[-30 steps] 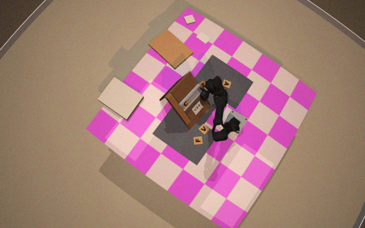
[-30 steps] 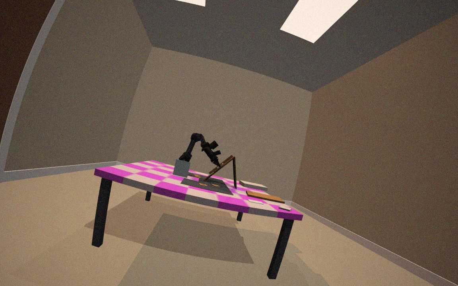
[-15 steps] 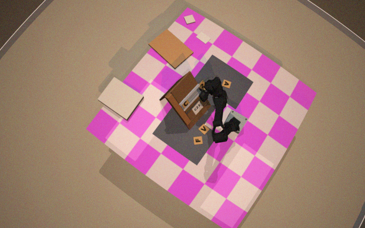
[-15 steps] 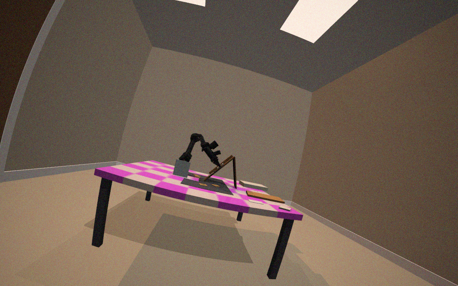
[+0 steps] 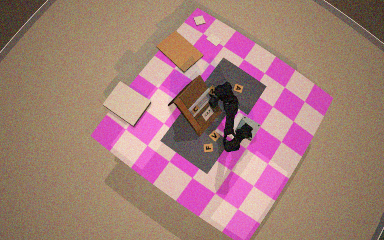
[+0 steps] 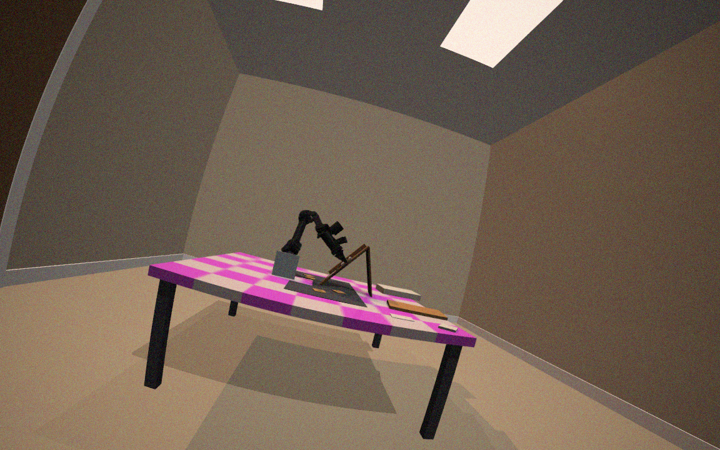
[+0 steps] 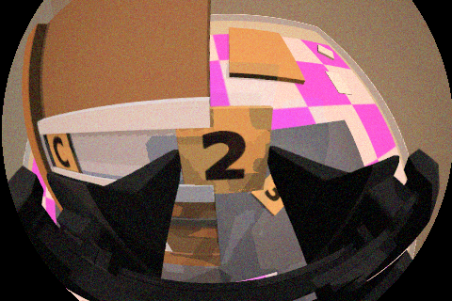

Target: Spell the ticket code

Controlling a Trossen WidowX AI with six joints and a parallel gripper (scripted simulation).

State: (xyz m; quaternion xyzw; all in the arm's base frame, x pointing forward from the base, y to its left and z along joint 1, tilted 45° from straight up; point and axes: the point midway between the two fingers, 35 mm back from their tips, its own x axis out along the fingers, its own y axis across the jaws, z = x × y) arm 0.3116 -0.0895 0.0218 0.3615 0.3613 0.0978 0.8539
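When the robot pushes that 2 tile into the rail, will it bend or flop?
Probably not. The 2 tile stays flat and square-edged between the jaws of the gripper, so it looks stiff. It is thin and small, so likely light. Being flat, it should slide along the rail towards the C tile, not roll.

Bare test room rather than a home or shop: plain tan walls point(image 6: 317, 167), grey baseboard point(image 6: 82, 267), two ceiling light panels point(image 6: 497, 25). At its centre, one dark-legged table point(image 6: 172, 273) chequered pink and cream, carrying a black robot arm point(image 6: 309, 226) on a grey block point(image 6: 285, 264).
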